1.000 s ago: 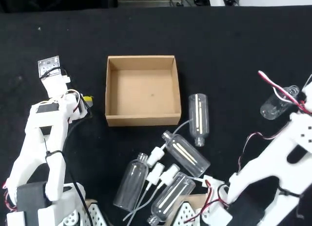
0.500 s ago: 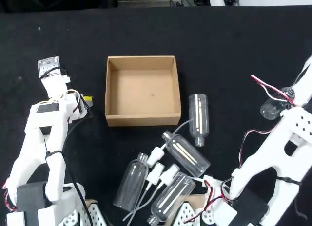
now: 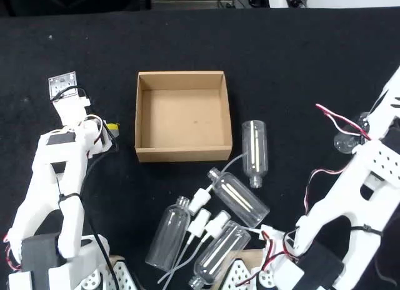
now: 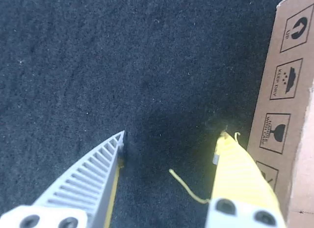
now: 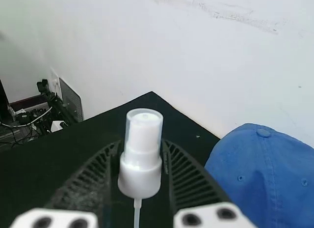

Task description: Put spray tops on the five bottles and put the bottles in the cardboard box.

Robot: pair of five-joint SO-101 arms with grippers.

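Clamps white spray top (image 5: 141,154) in right gripper (image 5: 141,144), tube cut off below, half hides one bottle (image 3: 345,140) behind that arm, holds left gripper (image 4: 171,135) spread beside cardboard box (image 4: 289,90).

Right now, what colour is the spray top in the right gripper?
Spray top is white, clear cap; best in the right wrist view.
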